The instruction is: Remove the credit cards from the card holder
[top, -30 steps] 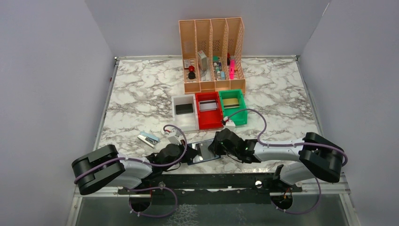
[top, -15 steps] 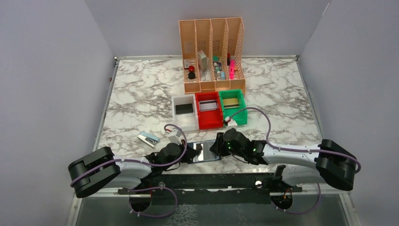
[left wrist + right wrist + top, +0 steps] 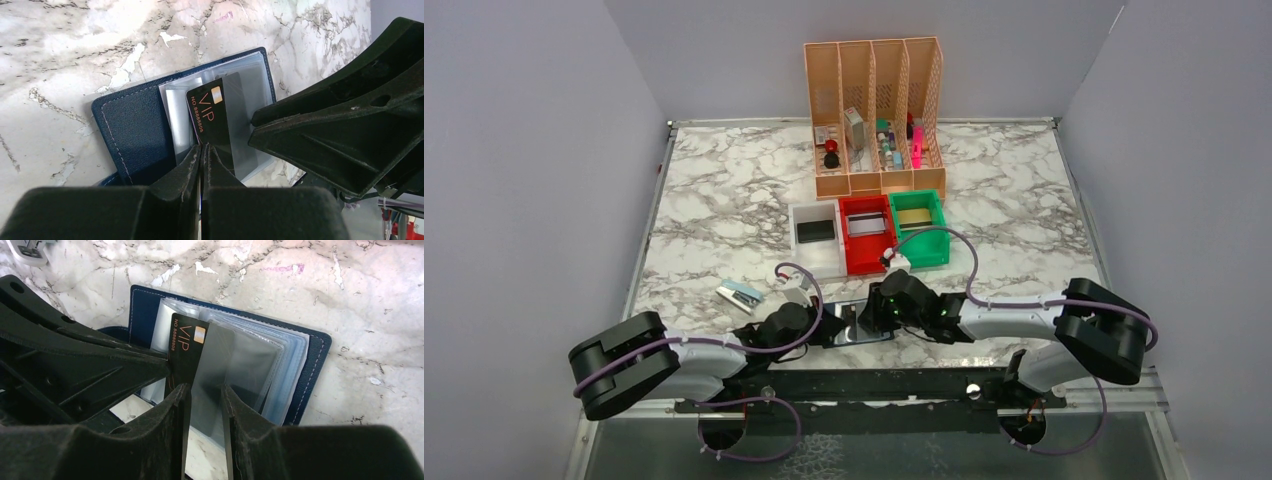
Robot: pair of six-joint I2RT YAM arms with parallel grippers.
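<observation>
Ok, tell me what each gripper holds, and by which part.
Left gripper: shut on the black VIP card, pinched at its edge, away from the print. Right gripper: open, straddling a clear pocket of the card holder, holding nothing.

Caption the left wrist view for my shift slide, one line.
Left gripper shut on the black VIP card in the open navy card holder on the marble table.

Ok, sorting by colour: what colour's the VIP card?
VIP card: black with orange lettering; best in left wrist view.
</observation>
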